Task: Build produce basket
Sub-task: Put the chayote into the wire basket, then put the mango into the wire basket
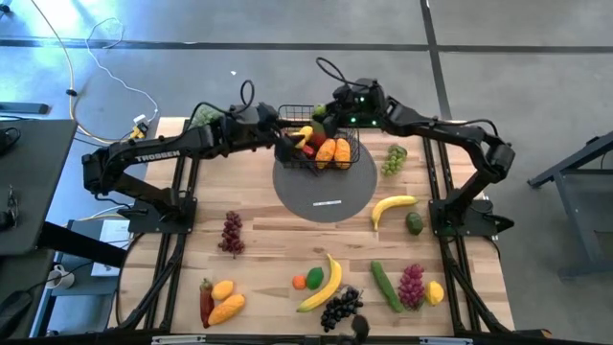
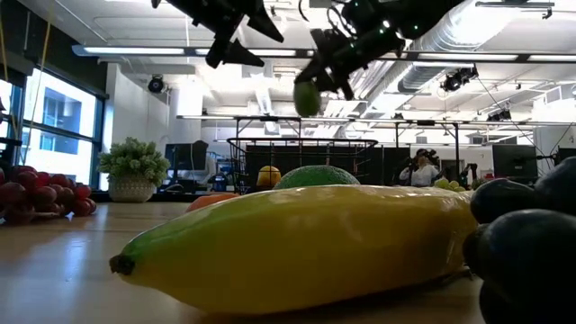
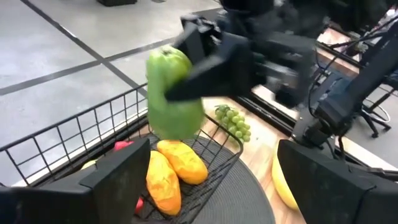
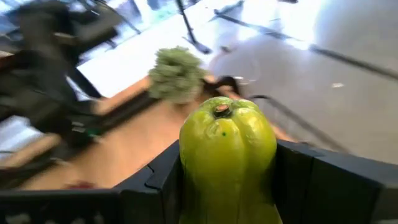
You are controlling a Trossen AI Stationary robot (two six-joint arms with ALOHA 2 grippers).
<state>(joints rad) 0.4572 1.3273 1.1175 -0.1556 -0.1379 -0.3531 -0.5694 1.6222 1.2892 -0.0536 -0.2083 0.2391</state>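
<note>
Green pepper (image 4: 227, 155) clamped in right end effector (image 4: 227, 186) (above basket (image 1: 324, 151))

basket (image 1: 326, 146) top: right gripper (image 1: 330, 113) hanging over it, clamped on a green pepper (image 3: 173, 93), so that way in is taken
basket 9 o'clock: left gripper (image 1: 278, 129), fingers spread, right at the rim
basket 3 o'clock: green grapes (image 1: 394, 159) nearby
basket 6 o'clock: bare mat (image 1: 324, 192), roomy
table middle: bare wood, easy pass

Ceiling strip lights (image 2: 162, 51) glaring in low view; near banana (image 2: 297, 243) blurring soft. Wrist views smearing with motion. Overhead evenly bright.
</note>
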